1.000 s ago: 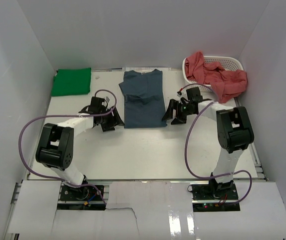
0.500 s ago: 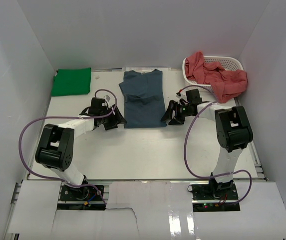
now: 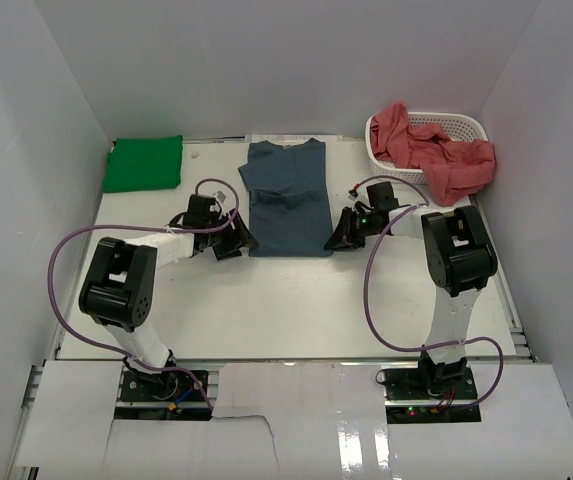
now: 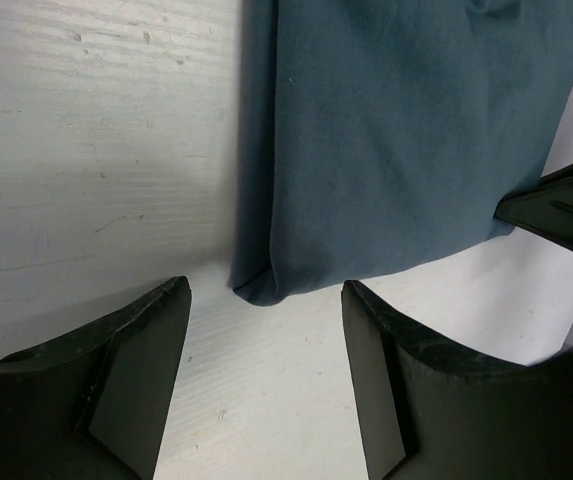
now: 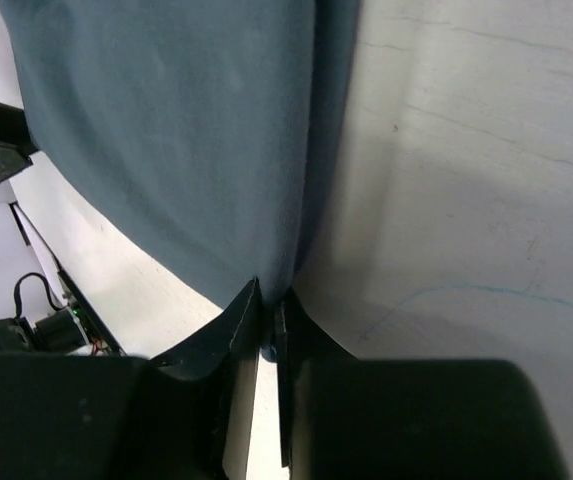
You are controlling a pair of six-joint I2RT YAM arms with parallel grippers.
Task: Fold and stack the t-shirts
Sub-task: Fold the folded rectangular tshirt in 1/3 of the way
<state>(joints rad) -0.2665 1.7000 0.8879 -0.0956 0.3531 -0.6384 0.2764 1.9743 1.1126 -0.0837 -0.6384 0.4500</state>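
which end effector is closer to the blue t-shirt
Right. The right end effector is pinched on the near right corner of the blue t-shirt; the left end effector is open with the near left corner at its fingertips, not gripped.

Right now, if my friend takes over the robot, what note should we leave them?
Left gripper: jaws open, one either side of the near left corner of the blue t-shirt, gripping nothing.
Right gripper: jaws shut on that shirt's near right corner.
The blue t-shirt lies mid-table, folded into a long strip. Green t-shirt sits folded, far left. Red t-shirts spill from the white basket, far right.
Done: green. Left: close the left jaws, finish folding blue, stack it, then the red ones.
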